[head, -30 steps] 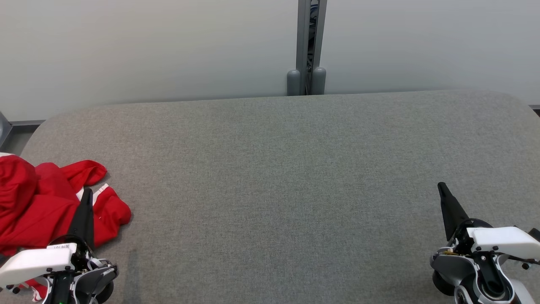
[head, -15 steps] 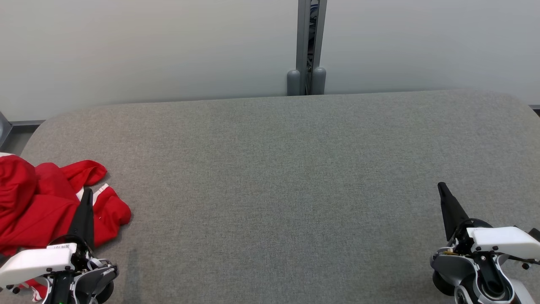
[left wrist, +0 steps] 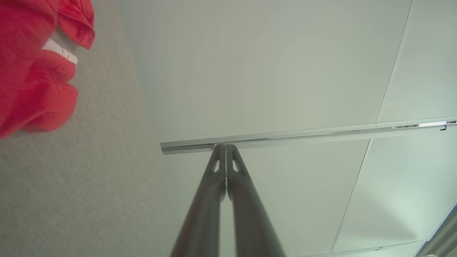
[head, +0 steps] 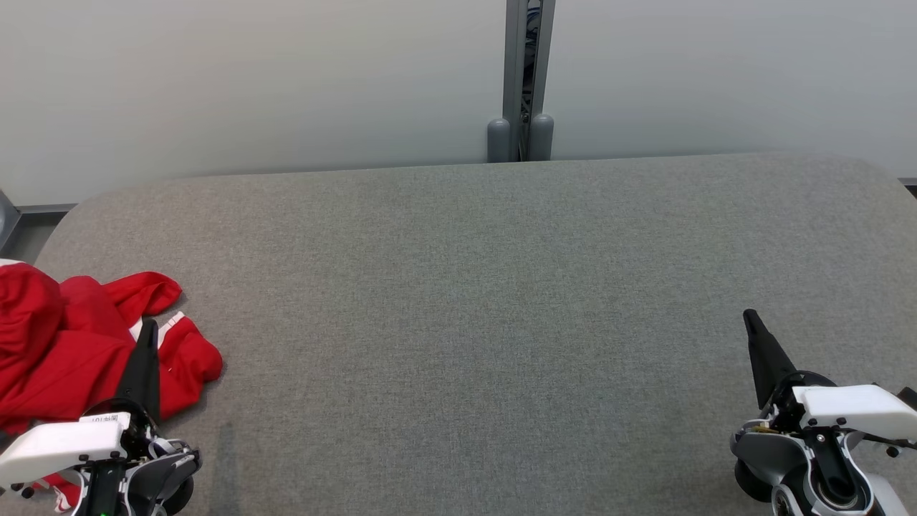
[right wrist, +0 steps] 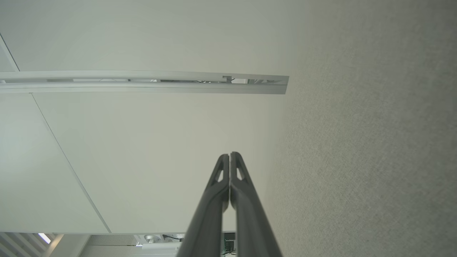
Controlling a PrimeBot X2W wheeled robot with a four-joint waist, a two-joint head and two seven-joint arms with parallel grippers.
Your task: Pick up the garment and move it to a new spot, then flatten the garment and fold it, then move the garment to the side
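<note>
A crumpled red garment point(head: 64, 344) with white stripes lies bunched at the left edge of the grey table point(head: 473, 287); in the left wrist view the garment point(left wrist: 32, 71) sits at the upper left. My left gripper point(head: 147, 324) is shut, empty, its dark fingers lying over the garment's near right side in the head view. From its own wrist camera the left gripper point(left wrist: 226, 145) shows both fingers pressed together, pointing at the wall. My right gripper point(head: 749, 314) rests at the lower right, shut and empty, far from the garment; the right wrist view shows the right gripper point(right wrist: 230, 154) closed.
A pale wall stands behind the table, with a grey vertical post point(head: 521, 79) at its middle. The table's rounded corners show at far left and far right, and wide bare felt point(head: 473, 373) lies between the two grippers.
</note>
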